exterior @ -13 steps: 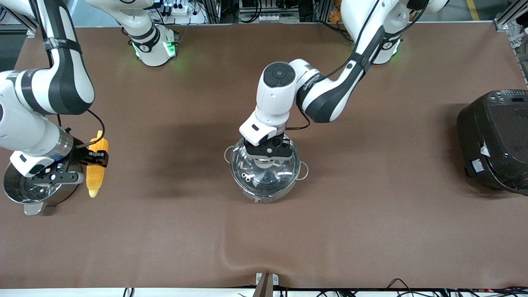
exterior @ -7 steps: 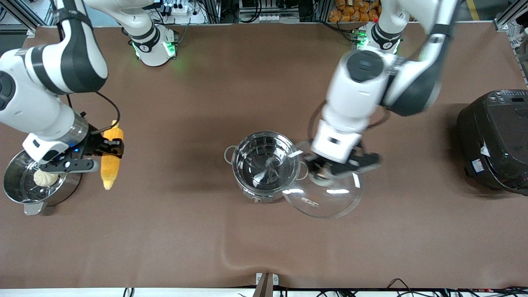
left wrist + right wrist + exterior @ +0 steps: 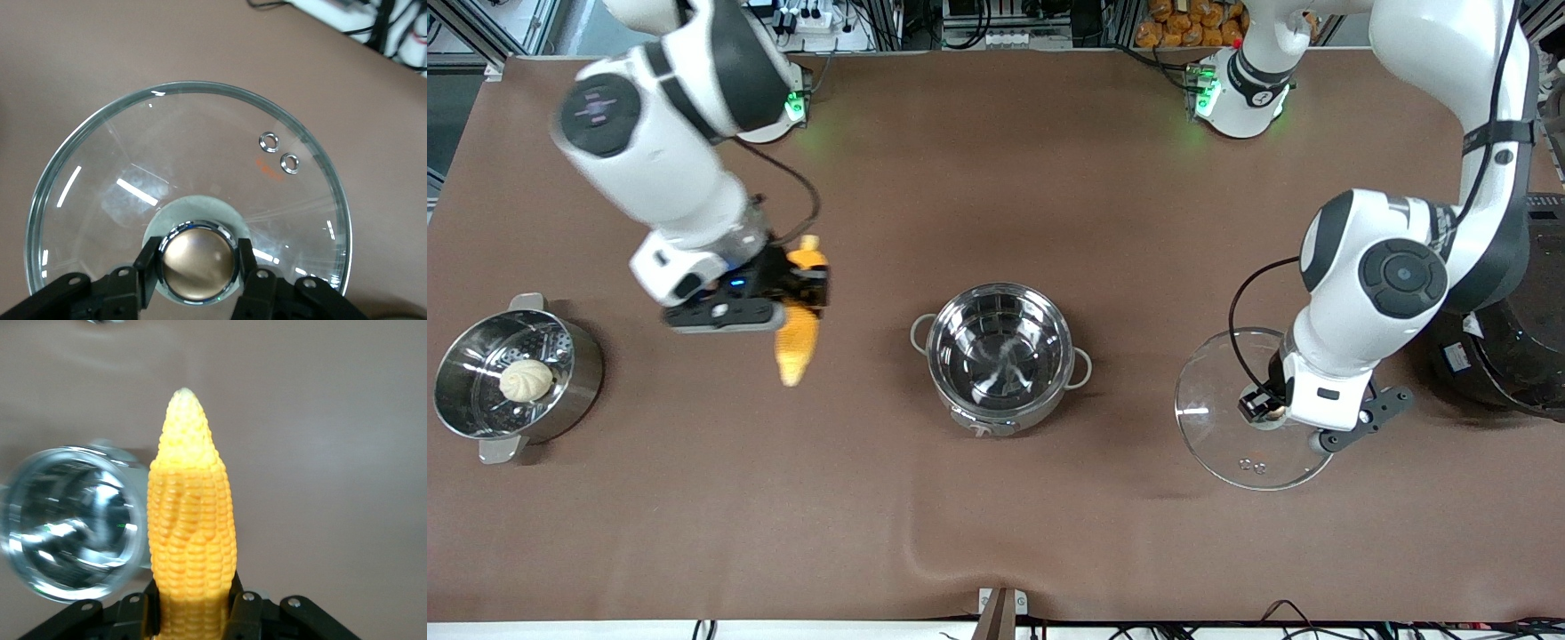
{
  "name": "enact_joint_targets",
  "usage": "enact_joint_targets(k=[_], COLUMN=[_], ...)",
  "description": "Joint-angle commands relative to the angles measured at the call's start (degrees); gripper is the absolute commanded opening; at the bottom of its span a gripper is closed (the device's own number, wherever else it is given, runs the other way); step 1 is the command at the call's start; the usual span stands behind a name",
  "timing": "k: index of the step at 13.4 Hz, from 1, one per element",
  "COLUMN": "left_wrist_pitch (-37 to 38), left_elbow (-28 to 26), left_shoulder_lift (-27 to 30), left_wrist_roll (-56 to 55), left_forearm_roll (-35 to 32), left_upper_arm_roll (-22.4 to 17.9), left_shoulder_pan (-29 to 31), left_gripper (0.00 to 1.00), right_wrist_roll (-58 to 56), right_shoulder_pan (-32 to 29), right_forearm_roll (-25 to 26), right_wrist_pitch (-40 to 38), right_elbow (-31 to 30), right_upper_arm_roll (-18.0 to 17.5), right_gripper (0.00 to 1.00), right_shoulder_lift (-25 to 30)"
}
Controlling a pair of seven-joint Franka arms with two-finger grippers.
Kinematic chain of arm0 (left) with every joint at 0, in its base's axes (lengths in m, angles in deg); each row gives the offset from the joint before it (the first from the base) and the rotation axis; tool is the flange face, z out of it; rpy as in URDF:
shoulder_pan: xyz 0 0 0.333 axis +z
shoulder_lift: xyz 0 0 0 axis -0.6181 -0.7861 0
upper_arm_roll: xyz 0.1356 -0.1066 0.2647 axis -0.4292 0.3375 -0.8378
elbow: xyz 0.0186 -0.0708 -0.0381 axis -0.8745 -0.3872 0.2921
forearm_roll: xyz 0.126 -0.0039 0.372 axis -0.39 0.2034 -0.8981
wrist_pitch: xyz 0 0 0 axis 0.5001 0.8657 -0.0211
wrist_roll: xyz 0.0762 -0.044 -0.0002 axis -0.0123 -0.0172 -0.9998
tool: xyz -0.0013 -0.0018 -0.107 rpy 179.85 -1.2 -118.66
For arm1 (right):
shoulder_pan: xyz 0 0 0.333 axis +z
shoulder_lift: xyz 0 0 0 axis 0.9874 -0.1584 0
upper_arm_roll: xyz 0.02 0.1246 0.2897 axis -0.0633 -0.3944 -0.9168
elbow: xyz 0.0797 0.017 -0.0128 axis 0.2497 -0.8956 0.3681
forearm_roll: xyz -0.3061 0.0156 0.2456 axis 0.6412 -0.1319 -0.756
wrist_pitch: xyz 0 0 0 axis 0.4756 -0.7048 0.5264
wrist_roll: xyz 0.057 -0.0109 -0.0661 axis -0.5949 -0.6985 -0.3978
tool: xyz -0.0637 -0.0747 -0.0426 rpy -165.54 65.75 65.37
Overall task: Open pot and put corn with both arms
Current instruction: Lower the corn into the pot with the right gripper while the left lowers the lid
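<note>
Carrying the corn [image 3: 796,342] clamped in the right gripper [image 3: 805,289] toward the open pot [image 3: 1000,356], centre it before releasing; left gripper [image 3: 1272,411] grips the lid [image 3: 1218,427] aside.

A steel steamer pot [image 3: 516,378] with a perforated insert and flat tab handles stood on the brown worktop [image 3: 996,498] at the right arm's end, with a white round bun [image 3: 526,380] lying in it. A big black cooker [image 3: 1507,293] sat at the left arm's end of the worktop, partly cut off by the picture's edge. Cables and power strips [image 3: 818,18] ran along the worktop's edge by the bases, and a heap of orange items [image 3: 1187,18] lay there, too small to identify.
</note>
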Motion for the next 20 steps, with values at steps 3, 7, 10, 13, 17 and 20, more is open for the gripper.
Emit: enact_joint_targets(k=[3, 7, 10, 13, 17, 20], left_wrist_pitch=[-22.66, -25.94, -29.27, -29.64, -29.38, -28.59], left_elbow=[-24.68, -26.47, -26.56, -26.56, -26.56, -25.95], left_shoulder_lift=[8.33, 3.51, 0.78, 0.16, 0.33, 4.79], left_wrist_roll=[0.08, -0.01, -0.01, 0.00, -0.53, -0.10], left_forearm_roll=[-1.10, -1.89, -1.98, -1.98, -6.62, -6.99], left_upper_arm_roll=[1.15, 0.89, 0.62, 0.54, 0.53, 0.45], left_shoulder_pan=[1.73, 1.55, 1.55, 1.64, 1.99, 3.30], left_gripper=[0.00, 0.00, 0.00, 0.09, 1.00, 1.00], right_wrist_roll=[20.02, 28.66, 30.07, 29.37, 29.90, 29.29], right_shoulder_pan=[13.38, 17.00, 17.71, 15.34, 16.74, 15.52], right_forearm_roll=[2.00, 7.11, 7.11, 7.11, 6.68, 6.24], right_wrist_pitch=[6.77, 12.28, 14.23, 15.29, 19.43, 18.90], right_elbow=[9.70, 13.50, 13.50, 14.20, 14.29, 14.29], right_upper_arm_roll=[1.19, 1.10, 1.19, 1.27, 1.19, 1.19], right_gripper=[0.10, 0.11, 0.11, 0.12, 0.88, 1.00], right_shoulder_lift=[-13.80, -22.34, -24.81, -25.69, -27.81, -26.84])
